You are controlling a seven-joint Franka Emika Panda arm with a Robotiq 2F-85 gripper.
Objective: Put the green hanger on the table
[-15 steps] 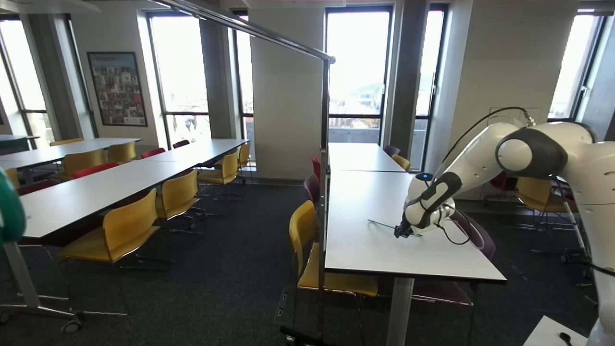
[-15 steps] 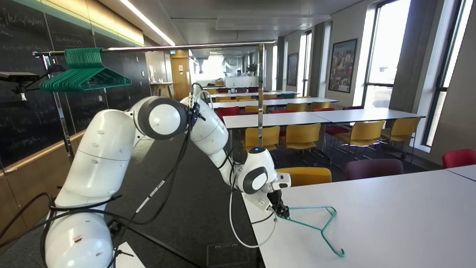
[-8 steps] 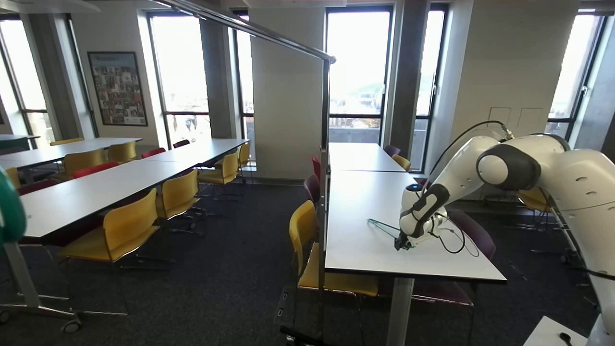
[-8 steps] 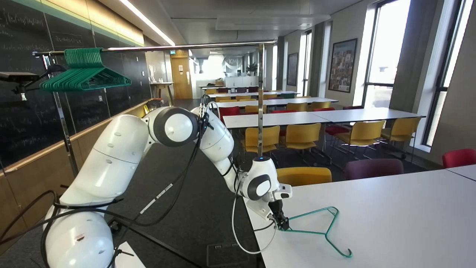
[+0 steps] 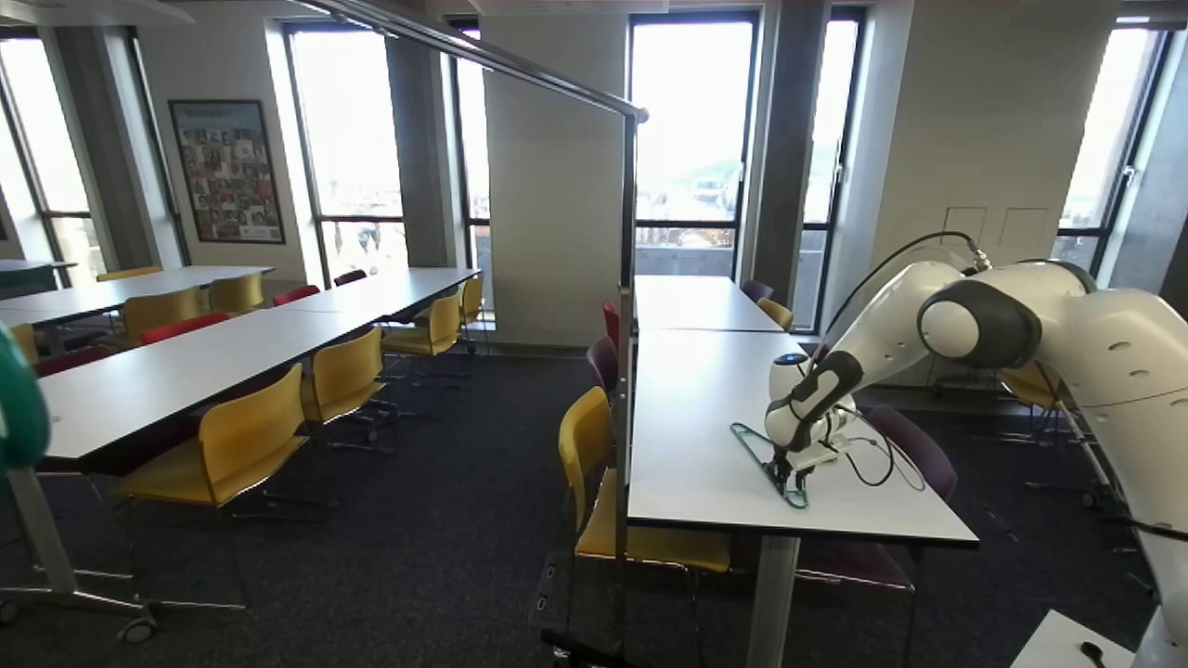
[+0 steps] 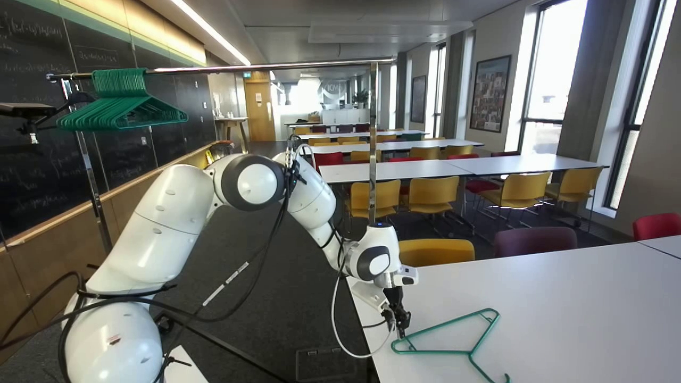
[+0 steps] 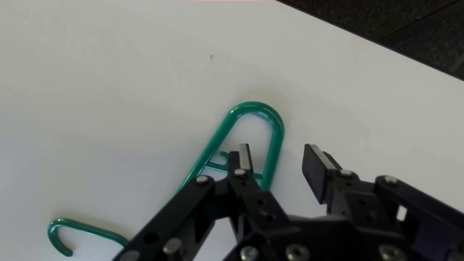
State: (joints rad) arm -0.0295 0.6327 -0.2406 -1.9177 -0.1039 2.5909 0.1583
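- At the near right of an exterior view, a long white-topped table [image 6: 564, 303] bears a thin, glossy green, triangular clothes hanger [image 6: 441, 351].
- On the table, the hanger lies near the end by the arm, its hook toward the near right, its two narrow corners at the left and the far right.
- At the left corner, a black, jointed gripper [image 7: 279, 159] stands with its jaws apart, released; in the wrist view the left finger shows over the corner's loop and the right finger outside the hanger, a green bar in the gap. Whether either finger touches it, I cannot tell.
- From the left, a smooth white arm [image 6: 258, 183] with dark grey bands bends down to the gripper.
- At the far left, a tight row of green hangers [image 6: 122, 114] hangs from a shiny metal rail [image 6: 266, 67], before a dark chalkboard [image 6: 32, 170].
- Along the far side of the table, left to right, stand a yellow chair [image 6: 436, 251], a dark purple chair [image 6: 534, 242] and a red chair [image 6: 658, 227].
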